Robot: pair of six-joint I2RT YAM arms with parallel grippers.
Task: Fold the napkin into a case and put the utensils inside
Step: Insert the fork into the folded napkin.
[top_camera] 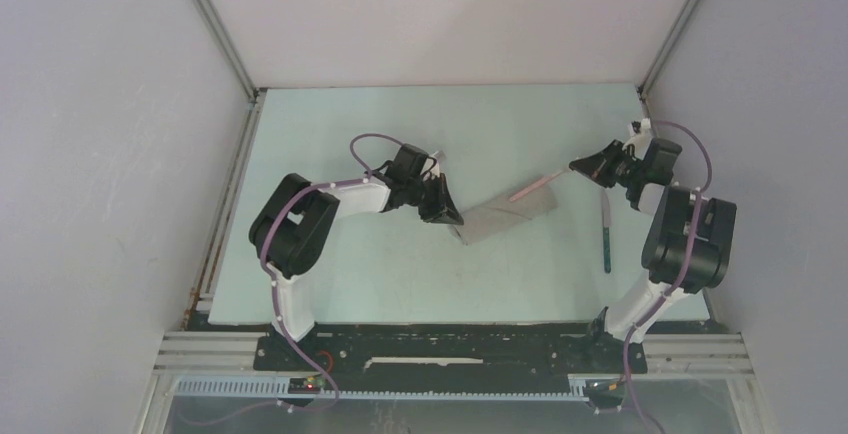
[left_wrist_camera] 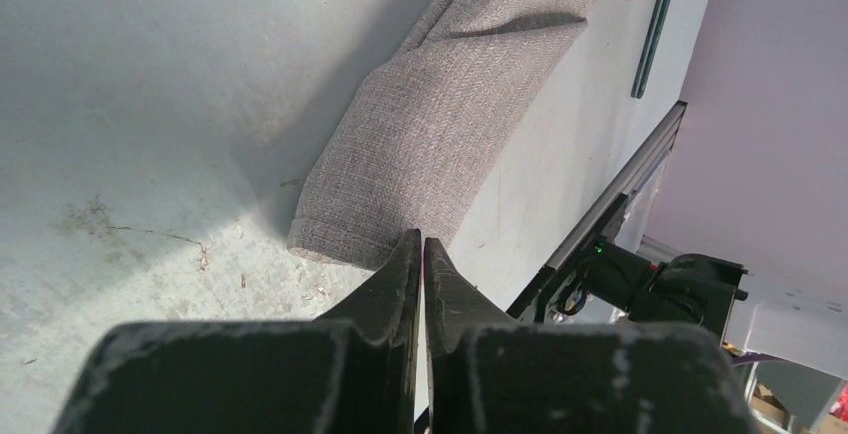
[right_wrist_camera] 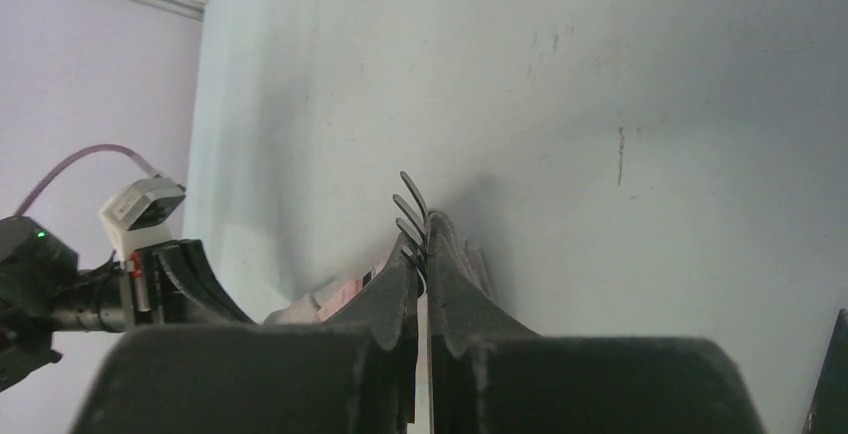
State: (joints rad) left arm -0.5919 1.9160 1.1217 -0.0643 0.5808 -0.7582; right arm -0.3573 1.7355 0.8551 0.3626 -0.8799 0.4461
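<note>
Likely limp and slide-prone, the napkin case (top_camera: 505, 216) lies in the middle of the table (top_camera: 350, 274), best pinned at the end beside the pressed-together left gripper (top_camera: 452, 216), while the right gripper (top_camera: 578, 166) pinches the stiff fork (top_camera: 535, 186) near its tines.

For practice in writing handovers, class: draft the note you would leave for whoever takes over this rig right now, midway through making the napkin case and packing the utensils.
Left gripper: shut, tips at the nearest end of the case; I cannot tell whether it pinches it.
Right gripper: shut on the fork near its tines, pink handle reaching to the case's other end.
Teal-handled utensil: lying on the table, right of the case.
Done: the case is folded.
Left: slide the fork in, then the teal-handled one.
</note>
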